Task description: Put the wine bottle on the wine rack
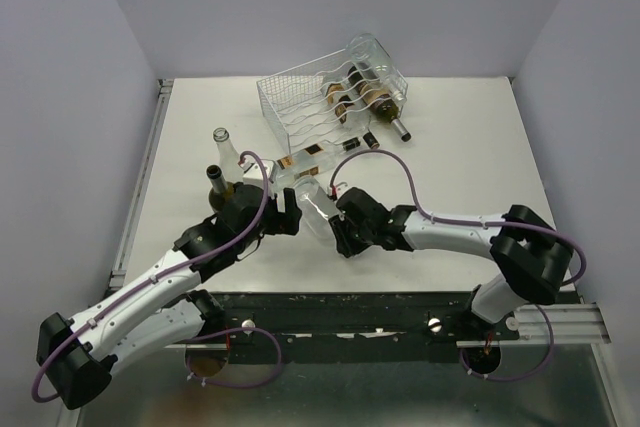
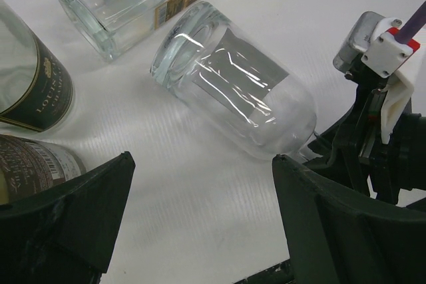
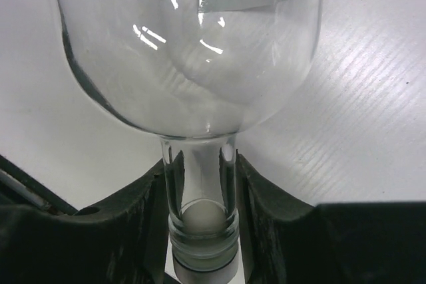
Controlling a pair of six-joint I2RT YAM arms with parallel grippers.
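A clear, empty wine bottle [image 1: 312,205] lies on its side on the white table between my two grippers, base towards the rack. My right gripper [image 1: 342,217] is partly open around its neck; in the right wrist view the fingers [image 3: 266,197] are on both sides of the neck [image 3: 200,184] just above the lip. My left gripper [image 1: 288,213] is open and empty, its jaws wide apart just short of the bottle's body [image 2: 233,91]. The wine rack [image 1: 300,97], a white wire basket, stands at the back of the table, right of centre.
The rack holds a large clear bottle [image 1: 368,52] and dark bottles [image 1: 378,97]. A square clear bottle [image 1: 310,159] lies in front of it, with dark bottle caps at its neck end. A clear bottle [image 1: 222,147] and a dark one [image 1: 216,182] stand left of my left gripper.
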